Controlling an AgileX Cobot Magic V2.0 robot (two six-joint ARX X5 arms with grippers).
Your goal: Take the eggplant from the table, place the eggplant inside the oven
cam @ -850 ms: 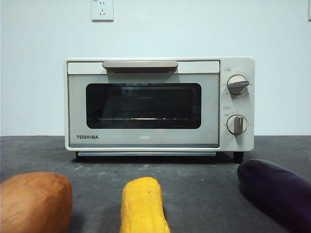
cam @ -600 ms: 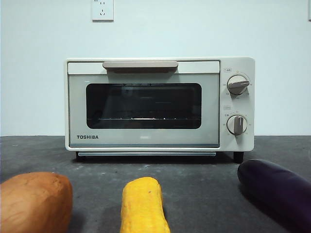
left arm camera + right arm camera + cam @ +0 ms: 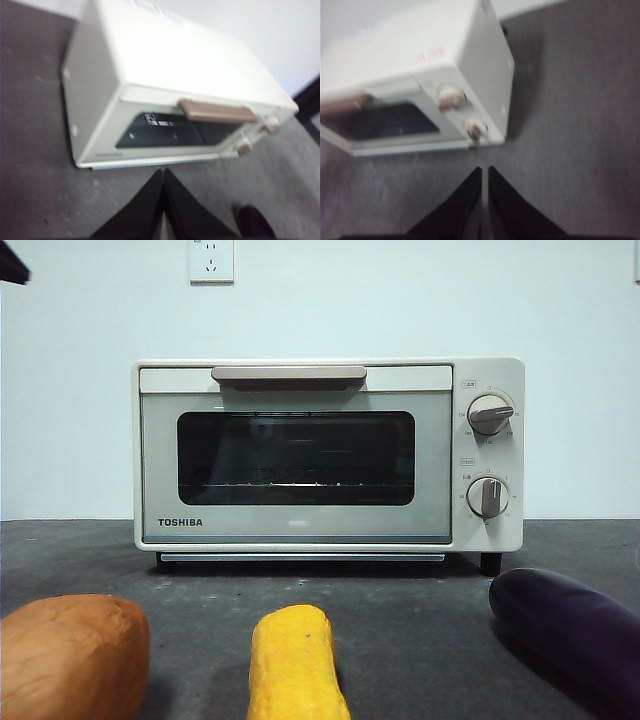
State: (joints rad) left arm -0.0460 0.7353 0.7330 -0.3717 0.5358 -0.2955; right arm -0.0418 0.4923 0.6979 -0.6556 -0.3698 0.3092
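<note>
From the front we've got the oven (image 3: 328, 455) sitting toward the back edge of the desk (image 3: 420, 640) with its door shut, handle (image 3: 288, 375) up top, and the eggplant (image 3: 570, 635) lying untouched near the front edge, toward the right corner, next to the corn (image 3: 295, 665) and the sweet potato (image 3: 70, 655). There's just a black tip of an arm at the top left corner. In the left wrist view, our left claw (image 3: 164, 172) hangs above the desk in front of the oven, jaws pressed together, holding nothing, and we can see a bit of the eggplant close by. In the right wrist view, our right claw (image 3: 485, 170) is also pinched closed and empty, above bare desk by the oven's knob end. We'd guess nothing's started yet. Probably best to spread one claw wide, drop onto the eggplant's middle across its width so it doesn't roll, while the other pulls the door down by the handle.
</note>
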